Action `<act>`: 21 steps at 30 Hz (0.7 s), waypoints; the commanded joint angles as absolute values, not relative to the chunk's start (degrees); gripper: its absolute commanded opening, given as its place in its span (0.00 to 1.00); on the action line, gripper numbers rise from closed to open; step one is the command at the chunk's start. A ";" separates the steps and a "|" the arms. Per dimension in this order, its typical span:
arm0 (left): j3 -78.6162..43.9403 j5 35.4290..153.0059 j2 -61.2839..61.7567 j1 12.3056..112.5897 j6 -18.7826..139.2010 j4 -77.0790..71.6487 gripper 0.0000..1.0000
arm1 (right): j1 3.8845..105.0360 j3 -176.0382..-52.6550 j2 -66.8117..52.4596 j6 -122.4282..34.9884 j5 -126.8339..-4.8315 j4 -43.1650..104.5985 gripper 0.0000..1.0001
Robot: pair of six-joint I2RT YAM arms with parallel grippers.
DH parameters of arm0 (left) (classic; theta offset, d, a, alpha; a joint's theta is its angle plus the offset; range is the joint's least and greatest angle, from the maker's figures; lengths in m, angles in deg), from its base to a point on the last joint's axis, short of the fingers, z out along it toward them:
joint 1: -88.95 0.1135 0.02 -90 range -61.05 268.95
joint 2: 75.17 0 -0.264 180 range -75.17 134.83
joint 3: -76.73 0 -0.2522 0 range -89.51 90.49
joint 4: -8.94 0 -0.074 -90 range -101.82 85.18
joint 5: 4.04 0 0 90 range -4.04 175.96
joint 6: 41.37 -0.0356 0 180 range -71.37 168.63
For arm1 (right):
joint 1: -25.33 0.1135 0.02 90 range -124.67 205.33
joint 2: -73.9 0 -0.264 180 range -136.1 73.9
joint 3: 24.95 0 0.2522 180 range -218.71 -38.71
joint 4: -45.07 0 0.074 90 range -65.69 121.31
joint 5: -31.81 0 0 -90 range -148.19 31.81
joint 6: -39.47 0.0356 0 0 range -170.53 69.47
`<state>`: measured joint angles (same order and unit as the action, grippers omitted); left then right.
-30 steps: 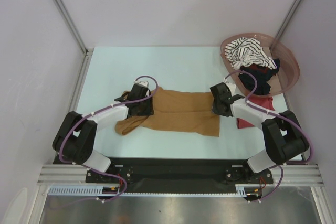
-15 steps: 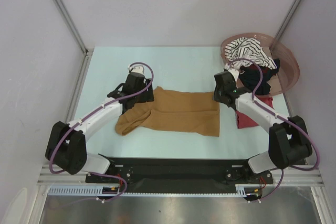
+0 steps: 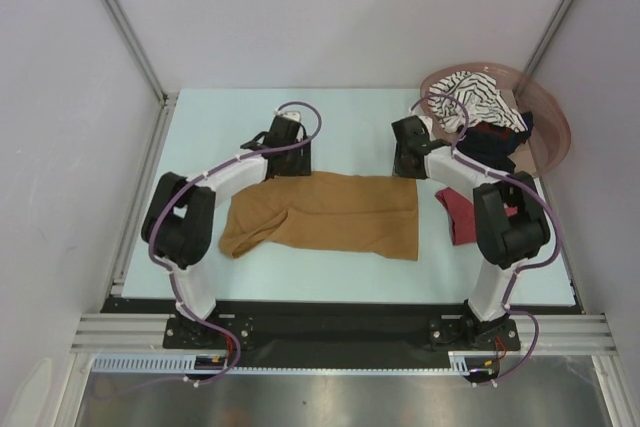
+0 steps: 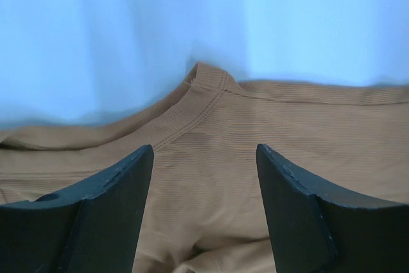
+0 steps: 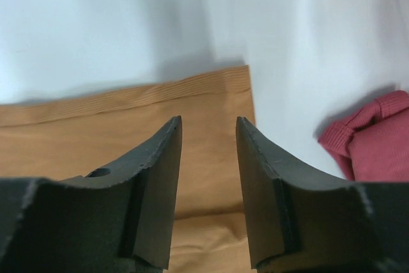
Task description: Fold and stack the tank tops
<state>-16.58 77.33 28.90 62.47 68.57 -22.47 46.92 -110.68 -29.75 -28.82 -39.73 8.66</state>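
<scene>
mustard-brown tank top (image 3: pixel 330 215): flat on bench (image 3: pixel 340 122), frame centre | dark red tank top (image 3: pixel 460 215): bunched near its right | striped tank top (image 3: pixel 468 97), black tank top (image 3: pixel 490 147): in basket (image 3: pixel 548 107), upper right | left claw (image 4: pixel 204 158): wide, empty, over upper-left hem | right claw (image 5: pixel 209 126): narrower gap, empty, over upper-right corner

Top view looks steeply down from above the near edge, taking in the whole table (image 3: pixel 350 117). Left wrist view sits low and close, facing the mustard top (image 4: pixel 268 139) at its far edge. Right wrist view, just as close, faces its far right corner. All three share that top.
</scene>
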 commanded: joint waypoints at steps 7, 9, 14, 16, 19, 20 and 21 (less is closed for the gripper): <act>-7.96 77.96 36.27 63.19 66.73 -25.03 0.70 | 43.53 -113.24 -33.85 -30.14 -40.00 9.95 0.47; -6.98 77.96 37.67 63.11 66.47 -25.56 0.70 | 43.09 -113.07 -34.37 -30.06 -40.52 10.30 0.45; -6.63 76.82 38.65 63.28 65.94 -25.30 0.70 | 42.56 -112.37 -35.52 -29.35 -41.32 12.15 0.42; -6.89 76.90 38.56 63.28 65.86 -24.95 0.70 | 42.38 -111.93 -35.61 -29.53 -41.75 14.33 0.42; -6.80 76.90 38.56 63.37 65.51 -24.77 0.70 | 42.38 -112.01 -37.09 -29.71 -42.28 15.67 0.39; -6.72 76.90 38.65 63.46 65.33 -24.60 0.70 | 42.30 -112.27 -37.36 -29.70 -42.28 15.75 0.39; -6.71 76.90 38.65 63.46 65.24 -24.59 0.70 | 42.30 -112.19 -37.54 -29.70 -42.28 16.10 0.39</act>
<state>-8.69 77.51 38.21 62.95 66.98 -25.31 42.57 -110.85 -36.09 -29.61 -41.70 13.20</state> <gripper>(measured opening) 0.700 0.390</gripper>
